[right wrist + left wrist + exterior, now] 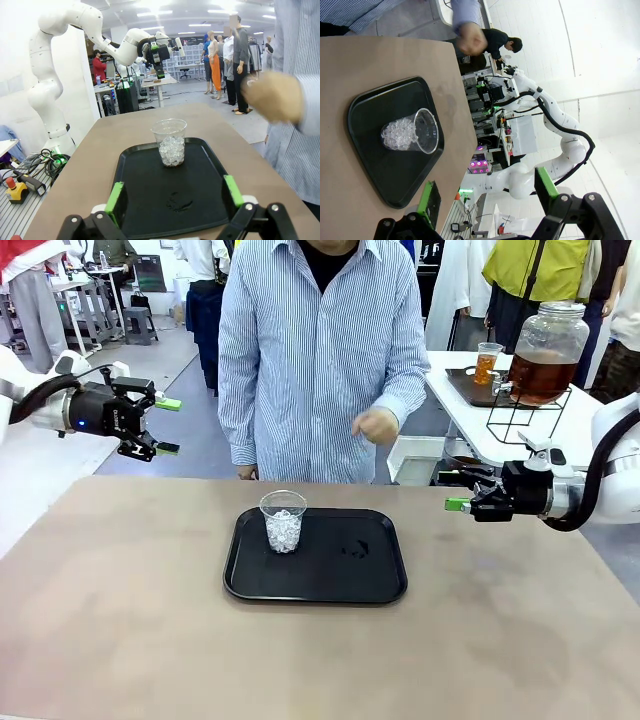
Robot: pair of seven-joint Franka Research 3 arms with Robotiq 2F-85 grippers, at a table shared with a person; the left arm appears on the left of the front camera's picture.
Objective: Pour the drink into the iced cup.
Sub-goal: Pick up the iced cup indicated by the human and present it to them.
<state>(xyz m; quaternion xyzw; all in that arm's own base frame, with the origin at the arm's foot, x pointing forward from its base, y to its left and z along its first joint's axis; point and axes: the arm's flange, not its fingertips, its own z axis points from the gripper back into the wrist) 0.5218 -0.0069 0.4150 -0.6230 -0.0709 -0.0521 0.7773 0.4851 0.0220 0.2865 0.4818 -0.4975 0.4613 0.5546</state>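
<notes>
Left pincer [167,426] and right pincer [455,492] both hover above the bench [120,620], jaws apart, nothing held. The iced cup [283,521] stands upright on a black tray [380,585] between the two pincers, lower than both and well apart from each. The drink [540,378] sits in a glass jar [556,335] beyond the right pincer, well apart from it.

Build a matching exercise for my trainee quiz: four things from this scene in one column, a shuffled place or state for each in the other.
1. iced cup
2. black tray
3. glass dispenser
4. left gripper

A. open, raised at the left
B. on the white side table, holding the drink
C. flat on the brown table
D. upright on the tray

Pairs: 1-D, 2-C, 3-B, 4-A.
</notes>
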